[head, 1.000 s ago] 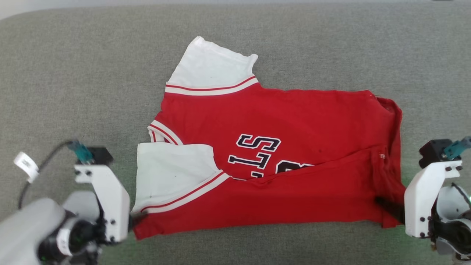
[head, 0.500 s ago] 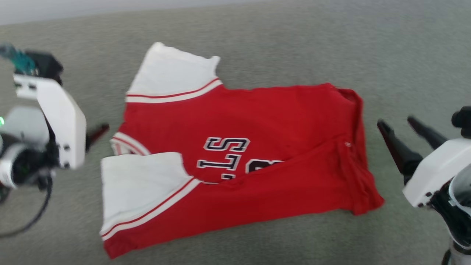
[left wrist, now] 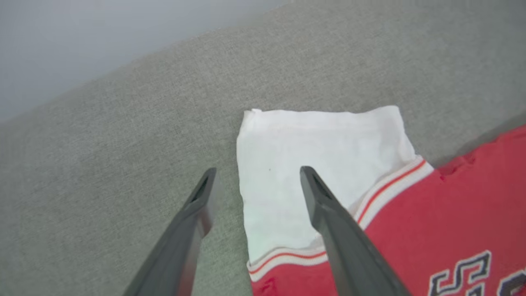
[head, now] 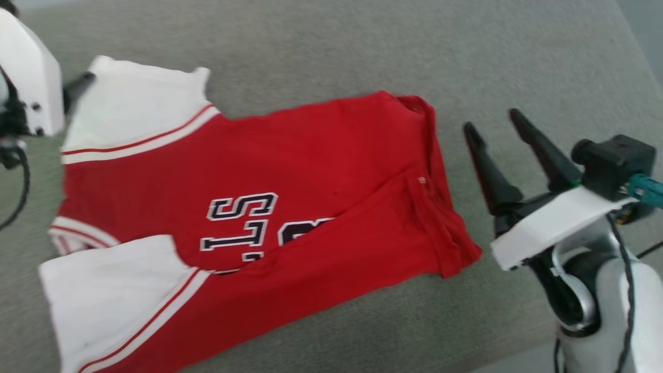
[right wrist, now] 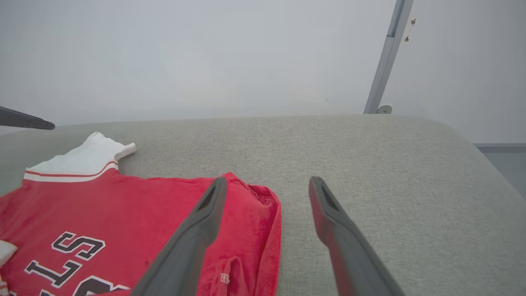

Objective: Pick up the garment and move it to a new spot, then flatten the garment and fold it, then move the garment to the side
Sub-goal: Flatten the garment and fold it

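A bright red soft fabric T-shirt with white short sleeves, the garment (head: 290, 155), lies flat on a grey-green woven fabric-covered surface (head: 362, 46). It is spread lengthwise, and its near long edge is folded up over the chest, so the fold hides part of the dark, white-outlined block lettering (head: 241, 223). Beside the lettering, at the garment's neck end, sits the red-and-white striped collar trim (head: 77, 235), with one white sleeve (head: 134, 103) on the far side of it and the other white sleeve (head: 103, 300) on the near side. At the opposite end the red hem (head: 440, 207) is slightly bunched and wrinkled.

The left end effector (left wrist: 257, 170) is at the garment's far sleeve. Its two long dark fingers stand wide apart and hold nothing. In the left wrist view one finger crosses the white sleeve and the other the bare cloth just beside it, with the sleeve's outer edge between them. Neither tip touches the fabric. A black cable (head: 20, 191) hangs near that arm, off the garment's neck end.

The right end effector (head: 492, 120) is just past the garment's hem end and apart from the cloth in the head view. It is also spread wide and empty. A white bracket (head: 549, 228) behind its fingers carries a small black camera block (head: 611, 166) with a teal plug. In the right wrist view a grey metal post (right wrist: 386, 61) rises against a pale wall, beyond the garment's hem end.
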